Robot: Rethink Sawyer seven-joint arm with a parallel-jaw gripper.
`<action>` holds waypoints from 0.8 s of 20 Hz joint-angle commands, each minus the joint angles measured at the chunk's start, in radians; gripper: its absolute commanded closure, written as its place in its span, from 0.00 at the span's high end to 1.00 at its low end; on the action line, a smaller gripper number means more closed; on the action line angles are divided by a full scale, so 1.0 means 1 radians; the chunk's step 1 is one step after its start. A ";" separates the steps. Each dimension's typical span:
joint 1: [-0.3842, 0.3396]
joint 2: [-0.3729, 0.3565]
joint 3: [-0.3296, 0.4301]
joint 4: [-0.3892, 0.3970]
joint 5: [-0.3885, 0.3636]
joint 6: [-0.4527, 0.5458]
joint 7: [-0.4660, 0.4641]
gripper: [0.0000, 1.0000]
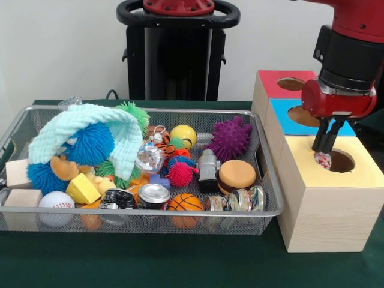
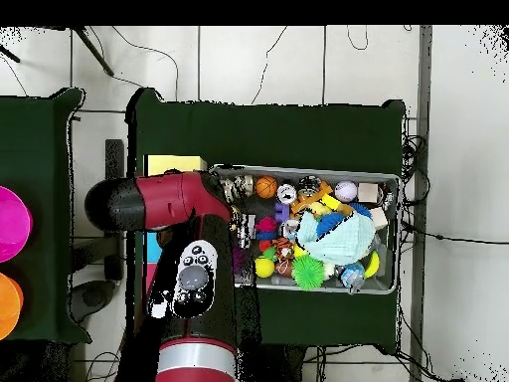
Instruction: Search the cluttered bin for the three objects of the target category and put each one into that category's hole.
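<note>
My gripper [image 1: 324,152] hangs over the round dark hole [image 1: 343,161] in the yellow top of the pale wooden box [image 1: 324,204]. It is shut on a small white polka-dot cloth piece [image 1: 323,159], which hangs at the hole's left rim. The wire mesh bin [image 1: 150,213] stands left of the boxes, full of toys. No other polka-dot piece shows in it. In the overhead view the arm [image 2: 189,279] covers the gripper and most of the boxes; the bin [image 2: 396,239] lies to its right.
A mint-green cloth [image 1: 90,129] drapes over blue spiky balls at the bin's left. A purple spiky ball [image 1: 230,139], a toy burger [image 1: 237,175] and tins lie at its right. The blue-topped box [image 1: 285,117] and the red-topped box [image 1: 273,84] stand behind the yellow one.
</note>
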 commanded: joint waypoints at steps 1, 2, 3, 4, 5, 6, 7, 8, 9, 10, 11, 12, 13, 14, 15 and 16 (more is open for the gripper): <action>-0.019 0.149 0.052 0.037 0.036 -0.197 0.265 0.00; -0.015 0.153 0.048 0.034 0.037 -0.199 0.266 0.00; -0.014 0.158 0.048 0.031 0.040 -0.204 0.267 0.00; -0.009 0.162 0.041 0.030 0.041 -0.209 0.272 0.00; 0.012 0.172 0.011 0.014 0.036 -0.194 0.291 0.00; 0.034 0.182 -0.019 -0.002 0.031 -0.180 0.311 0.00; 0.062 0.192 -0.058 -0.024 0.028 -0.148 0.337 0.00; 0.063 0.190 -0.056 -0.018 0.036 -0.148 0.336 0.00; 0.063 0.188 -0.055 -0.015 0.043 -0.146 0.332 0.00; 0.064 0.187 -0.057 -0.016 0.046 -0.143 0.329 0.00; 0.073 0.191 -0.072 -0.023 0.044 -0.137 0.333 0.00; 0.097 0.203 -0.111 -0.046 0.029 -0.125 0.350 0.00; 0.113 0.213 -0.136 -0.061 0.022 -0.117 0.363 0.00; 0.114 0.216 -0.135 -0.062 0.028 -0.119 0.363 0.00; 0.120 0.221 -0.145 -0.067 0.028 -0.119 0.369 0.00; 0.130 0.225 -0.160 -0.071 0.026 -0.113 0.377 0.00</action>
